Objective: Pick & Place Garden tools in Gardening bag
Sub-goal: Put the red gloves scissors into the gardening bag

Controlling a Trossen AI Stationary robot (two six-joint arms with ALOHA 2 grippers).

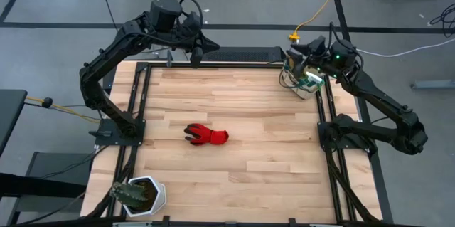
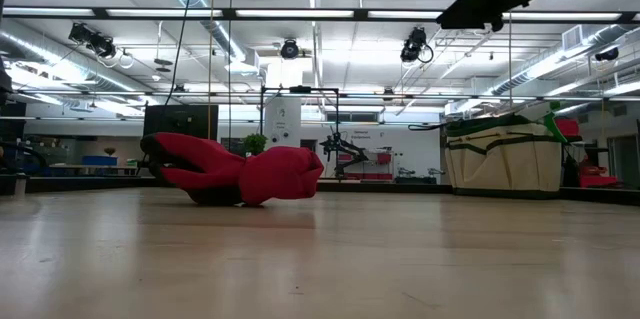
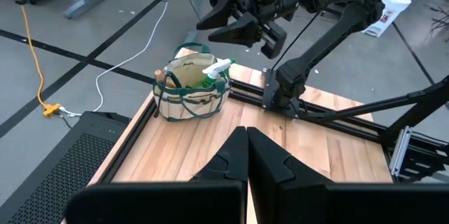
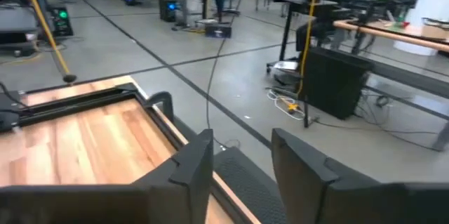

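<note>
Right gripper (image 3: 242, 24) hangs above the bag (image 1: 304, 81) at the table's far right corner, fingers apart and holding nothing. Left gripper (image 3: 245, 157) waits at the far left, pinched shut. One red glove (image 1: 207, 136) lies mid-table. Next job, I think: reach over, grab the glove, carry it to the bag.

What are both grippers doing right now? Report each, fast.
Left gripper: closed, holding nothing, at the table's far edge.
Right gripper: open, empty, above the gardening bag.
</note>
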